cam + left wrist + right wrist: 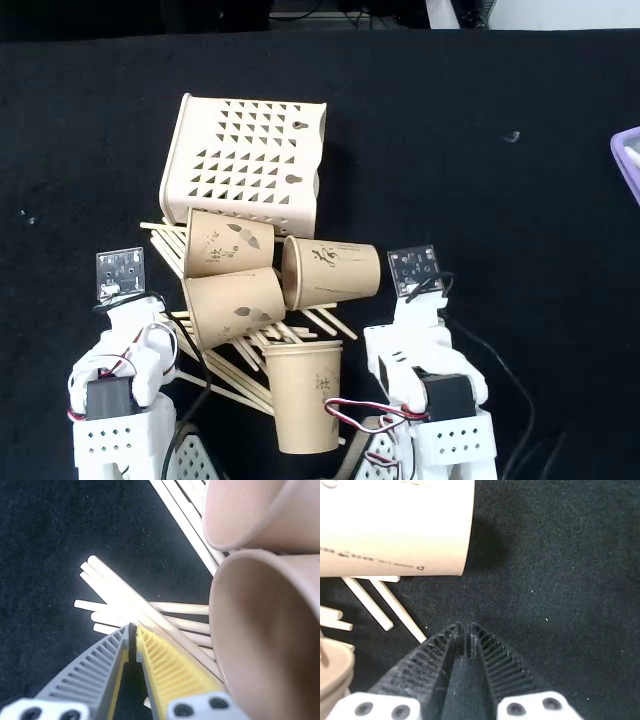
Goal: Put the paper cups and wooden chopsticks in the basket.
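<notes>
Basket [245,165] lies on its side on the black tabletop [500,200], perforated wall facing up. Cannot tell which way its mouth faces.

All four paper cups are outside it, toppled in a cluster:
- far cup [228,245], touching the basket's near edge
- right cup [330,270]
- middle cup [235,305]
- near cup [303,395], between the two arms

The wooden chopsticks [122,595] are fanned out beneath and around the cups, several pinned under them.

Left hand [132,630]: jaws pressed together, gripping nothing, tips low over the free chopstick ends, just beside the mouth of the middle cup. Right hand [465,630]: jaws likewise closed and empty, over bare cloth near the right cup's base.

Risks, as judged:
- Both hands must open before any pick, and descending closed would only shove the pile.
- Drawing out a pinned chopstick could roll the cups resting on it, and cups on their sides will travel.
- Chopsticks lying flat on cloth leave little for the jaws to get under, so a pinch may slip or take several at once.
- The tipped basket may slide or spill when anything is pushed against it.
</notes>
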`<state>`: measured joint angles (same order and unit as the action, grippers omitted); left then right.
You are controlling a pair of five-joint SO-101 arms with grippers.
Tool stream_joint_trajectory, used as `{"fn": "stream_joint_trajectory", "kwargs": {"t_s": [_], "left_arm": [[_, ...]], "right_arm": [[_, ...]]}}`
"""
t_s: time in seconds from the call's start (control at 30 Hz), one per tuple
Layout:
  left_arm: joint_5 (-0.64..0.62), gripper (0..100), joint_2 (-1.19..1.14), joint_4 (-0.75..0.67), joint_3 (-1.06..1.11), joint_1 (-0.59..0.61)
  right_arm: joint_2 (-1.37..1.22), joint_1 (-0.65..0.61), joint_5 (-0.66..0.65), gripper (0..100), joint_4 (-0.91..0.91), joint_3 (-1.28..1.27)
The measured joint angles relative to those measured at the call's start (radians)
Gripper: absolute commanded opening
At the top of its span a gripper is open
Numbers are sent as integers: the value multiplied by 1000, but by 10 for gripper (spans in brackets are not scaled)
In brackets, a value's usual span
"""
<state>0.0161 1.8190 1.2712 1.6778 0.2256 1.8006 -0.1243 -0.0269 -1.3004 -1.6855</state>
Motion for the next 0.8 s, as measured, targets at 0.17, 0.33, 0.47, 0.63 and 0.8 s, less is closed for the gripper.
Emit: {"fn": "stream_joint_trajectory", "kwargs": {"t_s": [0.17,0.33,0.47,0.63,0.8], "left_arm": [[0,32,0,0,0,0],[0,33,0,-2,0,0],[0,33,0,-104,-17,112],[2,34,0,-305,-115,382],[158,37,0,-500,-138,551]], "right_arm": [[0,0,0,31,0,0],[0,0,0,33,0,0],[0,8,-64,33,87,0],[0,74,-173,33,272,43],[0,115,-186,54,373,144]]}}
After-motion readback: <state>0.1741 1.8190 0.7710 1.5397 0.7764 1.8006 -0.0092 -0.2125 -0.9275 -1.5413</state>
